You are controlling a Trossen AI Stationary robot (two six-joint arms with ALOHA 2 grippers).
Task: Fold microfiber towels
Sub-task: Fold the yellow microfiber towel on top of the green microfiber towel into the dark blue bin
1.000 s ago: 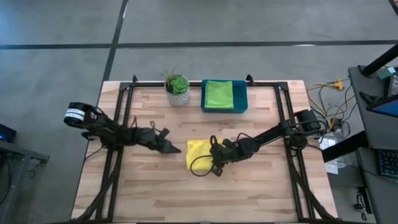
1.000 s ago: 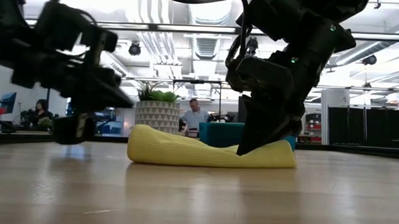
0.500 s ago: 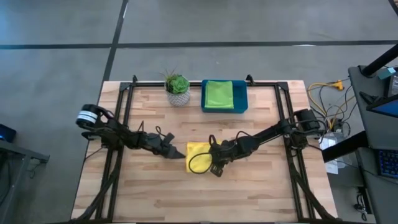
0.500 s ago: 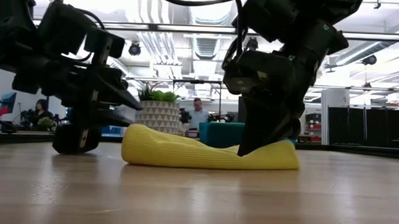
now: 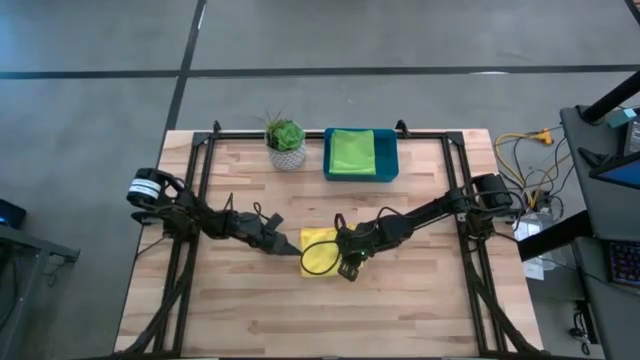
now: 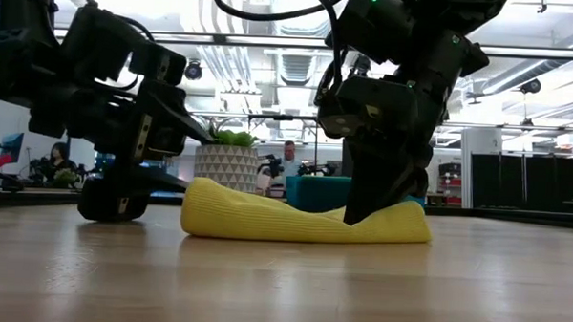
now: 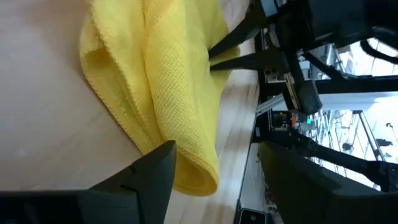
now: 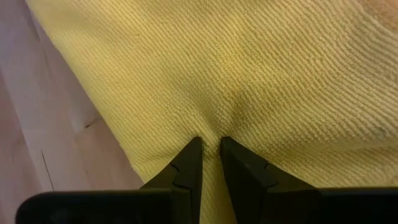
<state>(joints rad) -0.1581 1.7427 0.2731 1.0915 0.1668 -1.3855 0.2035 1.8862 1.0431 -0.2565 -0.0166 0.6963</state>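
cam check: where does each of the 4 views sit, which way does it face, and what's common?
High: overhead, straight down; both arms, yellow towel, tray.
Low: table height, level toward the room; right arm over the towel, left arm beside it.
Left wrist: on the left arm, past its open left claw at the towel's folded edge.
Right wrist: on the right arm, right claw pinching the towel.
Shared: yellow towel in all four.

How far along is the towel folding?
Done: a green towel lies folded in the tray. In hand: the yellow towel lies doubled mid-table; the right pincer presses into it, fingers nearly closed, while the left pincer stands open at its edge. Left: finishing the yellow fold; no other towels show.
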